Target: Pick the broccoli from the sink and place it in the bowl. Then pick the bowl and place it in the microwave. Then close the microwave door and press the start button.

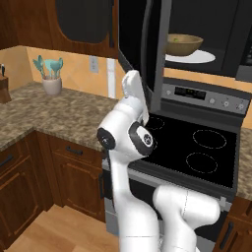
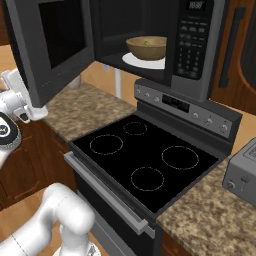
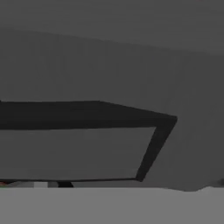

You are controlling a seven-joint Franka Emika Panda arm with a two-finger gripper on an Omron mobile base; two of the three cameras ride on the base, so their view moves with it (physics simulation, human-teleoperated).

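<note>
The microwave (image 2: pixel 197 50) hangs over the stove with its door (image 2: pixel 55 45) swung wide open to the left. Inside, the wooden bowl (image 2: pixel 147 47) rests on the white turntable plate (image 2: pixel 142 62). A bit of green broccoli (image 2: pixel 146 43) shows in the bowl, and the bowl (image 1: pixel 183 44) appears again in the left base view. My gripper (image 1: pixel 142 110) is up against the outer face of the door (image 1: pixel 142 39), and its fingertips are hard to make out. Close up, the hand view shows the grey door panel (image 3: pixel 87 65) and its window frame. The sink is out of view.
Below the microwave is a black stove top (image 2: pixel 145 160) with ring burners and a grey control panel (image 2: pixel 185 107). A toaster (image 2: pixel 242 175) stands on the granite counter at the right. A cup of utensils (image 1: pixel 51 83) stands on the left counter (image 1: pixel 59 115), above brown cabinets.
</note>
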